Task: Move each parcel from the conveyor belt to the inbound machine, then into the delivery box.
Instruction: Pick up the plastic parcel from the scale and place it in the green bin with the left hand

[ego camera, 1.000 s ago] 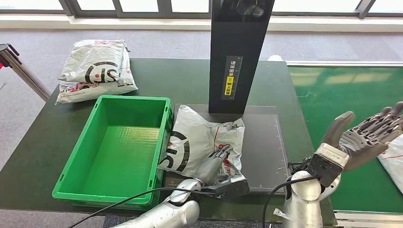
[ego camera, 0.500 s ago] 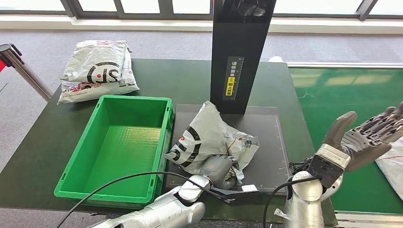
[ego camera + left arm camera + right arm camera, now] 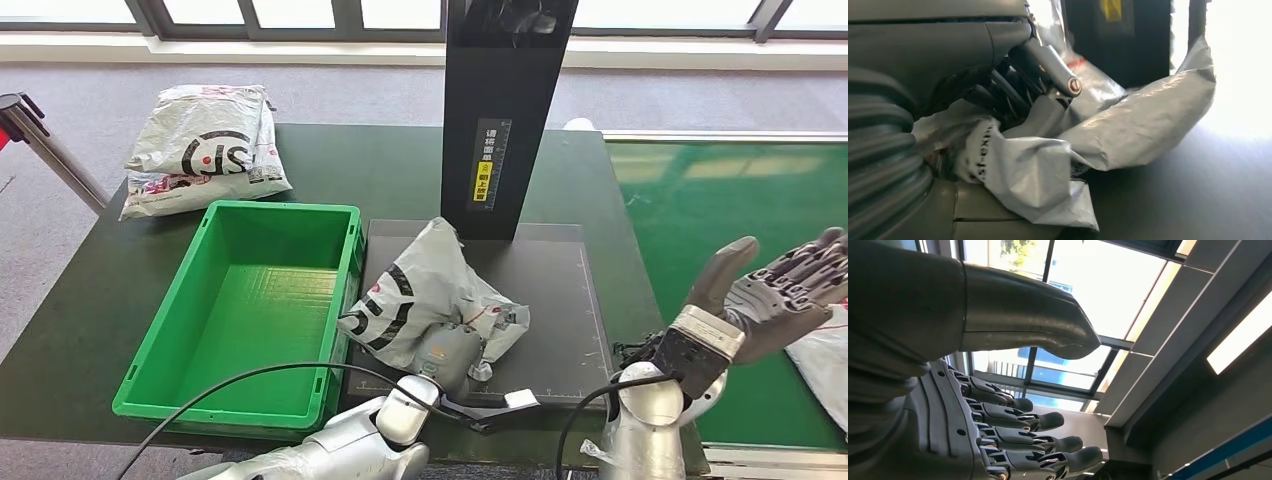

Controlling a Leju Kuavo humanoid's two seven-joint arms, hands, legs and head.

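A crumpled grey parcel [image 3: 425, 300] with a black logo stands bunched up on the black plate of the inbound machine [image 3: 555, 300], its left edge at the green delivery box [image 3: 240, 310]. My left hand [image 3: 450, 352] grips the parcel's near end; the left wrist view shows the dark fingers [image 3: 1013, 95] dug into the grey parcel film [image 3: 1128, 125]. My right hand [image 3: 775, 290] hangs open above the green conveyor belt [image 3: 700, 210], fingers spread and palm turned up. The right wrist view shows that right hand [image 3: 998, 430] against ceiling and windows. Another parcel [image 3: 828, 360] lies at the belt's right edge.
Two more grey parcels lie stacked on the dark table [image 3: 380, 170] behind the box. The machine's black column [image 3: 505, 110] rises just behind the plate. A barrier post [image 3: 45, 150] slants at far left. The box is empty inside.
My left hand closed on the flat parcel, so it now stands bunched. The right hand stayed almost still.
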